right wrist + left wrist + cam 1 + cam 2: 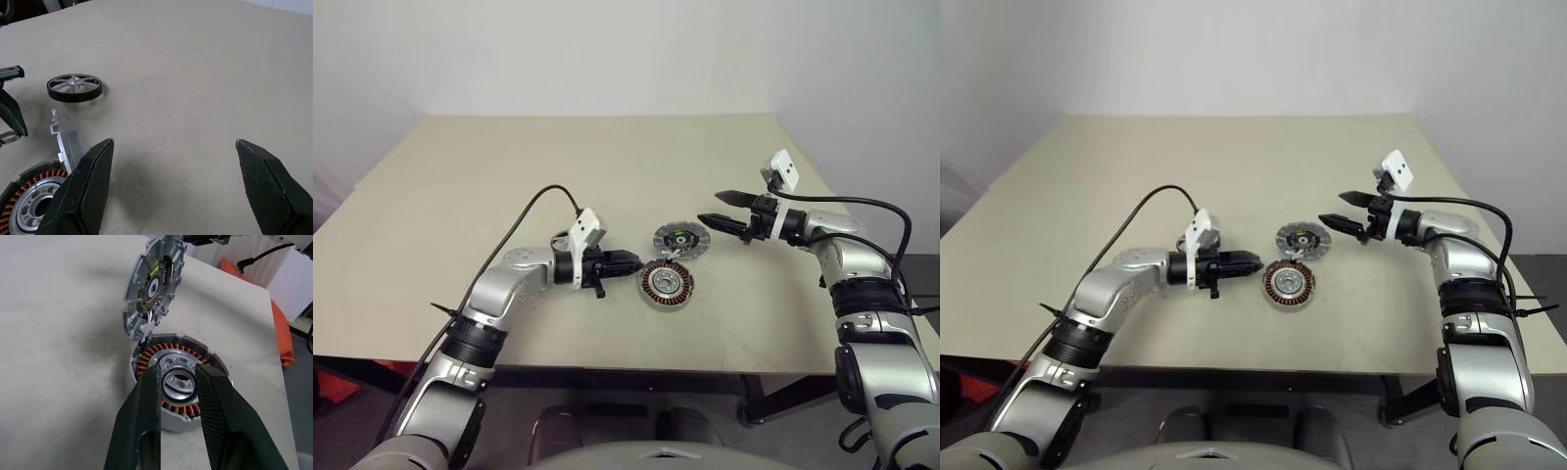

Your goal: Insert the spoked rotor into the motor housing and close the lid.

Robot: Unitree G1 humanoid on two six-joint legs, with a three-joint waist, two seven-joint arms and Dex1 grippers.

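The motor housing [666,284], a dark disc with copper windings around a silver centre, lies on the table near its front edge. The lid [681,240] leans tilted against the housing's far rim, its black centre facing up. My left gripper [634,262] is level just left of the housing. Its jaws stand a little apart with nothing between them, and the housing's silver hub [178,384] shows through the gap. My right gripper [709,206] hovers wide open to the right of the lid. The spoked rotor [74,87] lies flat on the table behind my left gripper.
The tan table [509,166] stretches wide behind and to the left of the parts. A black cable [524,215] loops over the left arm. Another cable [881,206] runs along the right arm. A white wall stands behind the table.
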